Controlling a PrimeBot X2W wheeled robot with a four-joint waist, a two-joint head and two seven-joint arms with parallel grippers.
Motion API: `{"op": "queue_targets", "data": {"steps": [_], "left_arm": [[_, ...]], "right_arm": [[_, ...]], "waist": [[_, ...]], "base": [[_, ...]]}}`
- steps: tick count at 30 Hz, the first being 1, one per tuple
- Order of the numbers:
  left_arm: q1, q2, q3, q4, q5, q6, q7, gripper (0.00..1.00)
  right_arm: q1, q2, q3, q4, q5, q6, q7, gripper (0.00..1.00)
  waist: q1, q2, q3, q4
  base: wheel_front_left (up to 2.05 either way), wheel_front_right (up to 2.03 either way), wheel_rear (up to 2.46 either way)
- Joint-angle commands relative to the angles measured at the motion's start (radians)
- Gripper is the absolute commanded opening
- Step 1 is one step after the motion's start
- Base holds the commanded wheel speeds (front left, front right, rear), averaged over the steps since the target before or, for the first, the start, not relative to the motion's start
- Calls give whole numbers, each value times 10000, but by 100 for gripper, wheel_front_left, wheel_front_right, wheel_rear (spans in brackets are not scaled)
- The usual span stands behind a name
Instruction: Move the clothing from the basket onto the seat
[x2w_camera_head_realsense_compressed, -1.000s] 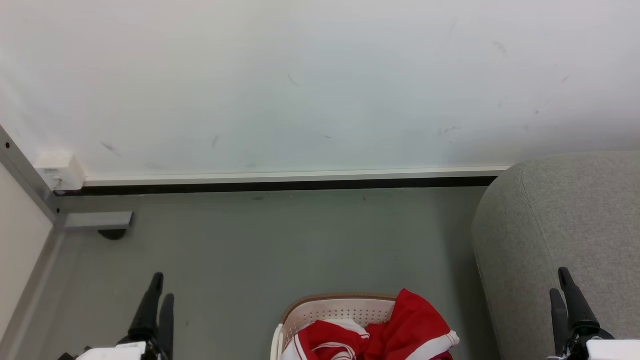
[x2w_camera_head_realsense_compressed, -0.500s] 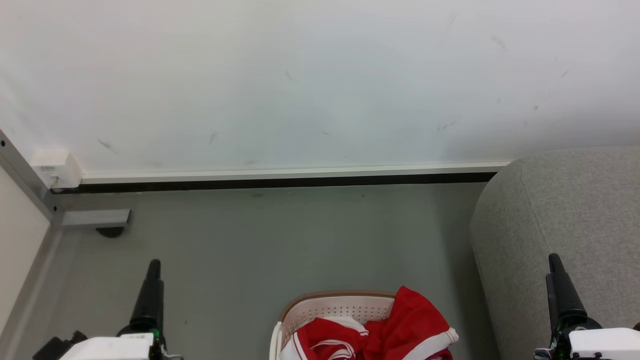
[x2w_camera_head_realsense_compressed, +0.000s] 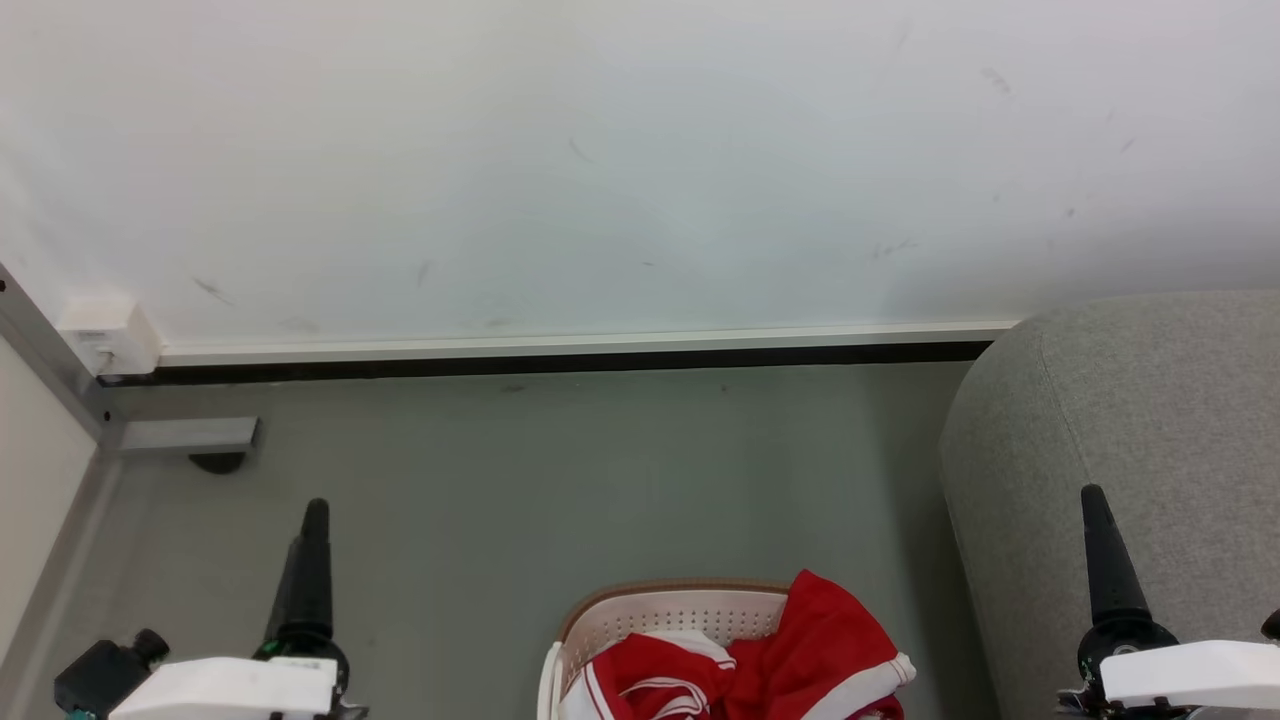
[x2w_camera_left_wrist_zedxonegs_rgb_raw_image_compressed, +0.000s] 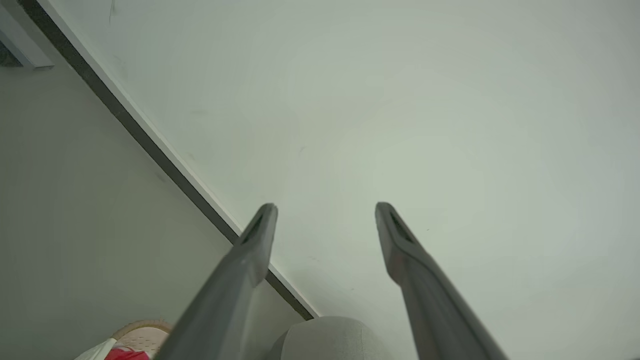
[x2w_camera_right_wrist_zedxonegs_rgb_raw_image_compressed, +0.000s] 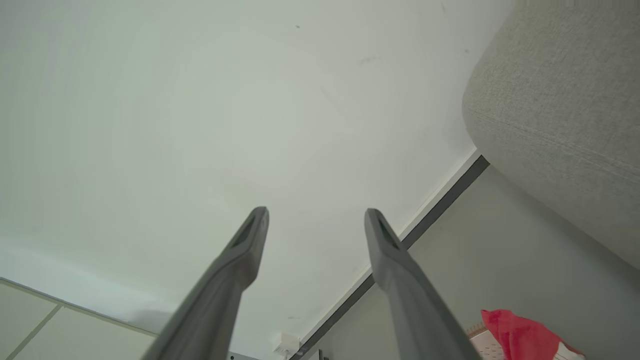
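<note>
Red clothing (x2w_camera_head_realsense_compressed: 800, 650) with white trim lies heaped in the basket (x2w_camera_head_realsense_compressed: 680, 612) at the bottom edge of the head view. One fold rises over the brown rim on the robot's right side. The basket sits on the grey floor (x2w_camera_head_realsense_compressed: 600, 480), roughly midway between the two grippers and apart from both.

The left gripper (x2w_camera_left_wrist_zedxonegs_rgb_raw_image_compressed: 325, 210) is low on the left and the right gripper (x2w_camera_right_wrist_zedxonegs_rgb_raw_image_compressed: 316, 214) is low on the right, both pointing up toward the wall. In each wrist view the two dark fingers stand spread with a clear gap between them, and nothing is held.

The grey fabric sofa (x2w_camera_head_realsense_compressed: 1150, 420) stands near the basket on the robot's right, with a strip of floor between them. In the head view, the right gripper's fingers show against the sofa's rounded end. None of the clothing is on it.

Farther back, a dark skirting strip (x2w_camera_head_realsense_compressed: 560, 362) runs along the foot of a white, lightly scuffed wall (x2w_camera_head_realsense_compressed: 600, 150). A small white box (x2w_camera_head_realsense_compressed: 105, 335) sits in the far left corner beside a grey metal frame (x2w_camera_head_realsense_compressed: 185, 435).
</note>
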Motion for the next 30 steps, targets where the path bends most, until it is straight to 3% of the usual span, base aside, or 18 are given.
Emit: {"op": "queue_targets", "data": {"steps": [1,17,30], "left_arm": [[-189,100,-24,-217,522,31,-126,100],[-91,119,-405,-424,3925,680,-652,100],[16,153,-682,-332,5858,638,-979,100]], "right_arm": [[-302,-91,49,-216,-413,-6,-128,100],[-333,-149,492,-226,-3724,-9,-642,100],[-335,-110,577,79,-5809,-11,-988,100]], "waist": [[0,0,3,-6],[0,0,45,-29],[0,0,17,-47]], "base": [[0,0,0],[0,0,0],[0,0,0]]}}
